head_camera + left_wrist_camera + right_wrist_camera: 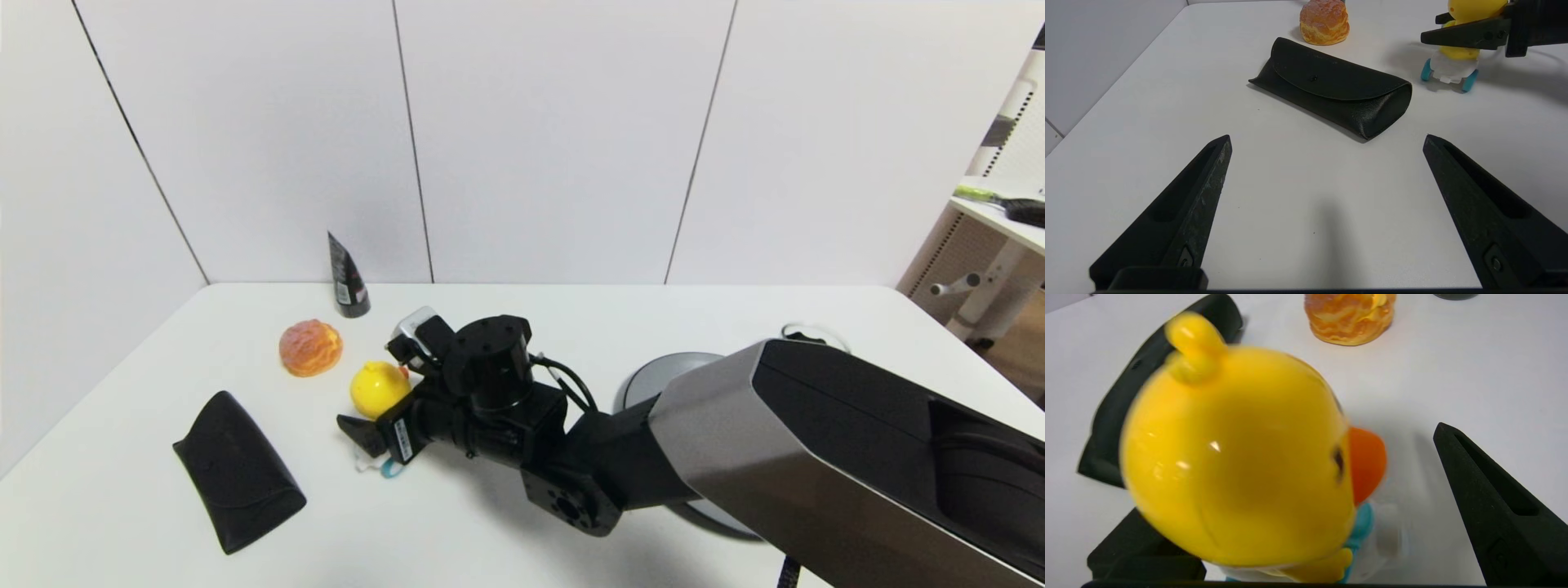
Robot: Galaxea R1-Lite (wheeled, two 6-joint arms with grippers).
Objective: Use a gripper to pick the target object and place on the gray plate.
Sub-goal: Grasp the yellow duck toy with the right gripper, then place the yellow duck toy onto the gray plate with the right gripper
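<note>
The yellow duck (pixel 378 388) with an orange beak stands on its white scooter with blue wheels on the table. My right gripper (pixel 367 390) is open and straddles it, one finger on each side. In the right wrist view the duck (pixel 1237 457) fills the space between the fingers (pixel 1494 506), with a gap beside the beak. The left wrist view shows the duck (pixel 1455 53) with my right gripper (pixel 1433 28) round it. The gray plate (pixel 669 367) lies behind my right arm, mostly hidden. My left gripper (pixel 1327 138) is open and empty above bare table.
A black glasses case (pixel 237 469) lies left of the duck, in front of my left gripper (pixel 1331 83). An orange-brown bun (pixel 310 347) sits just behind the duck. A black tube (pixel 349 278) stands by the wall. A cable (pixel 808 333) lies beyond the plate.
</note>
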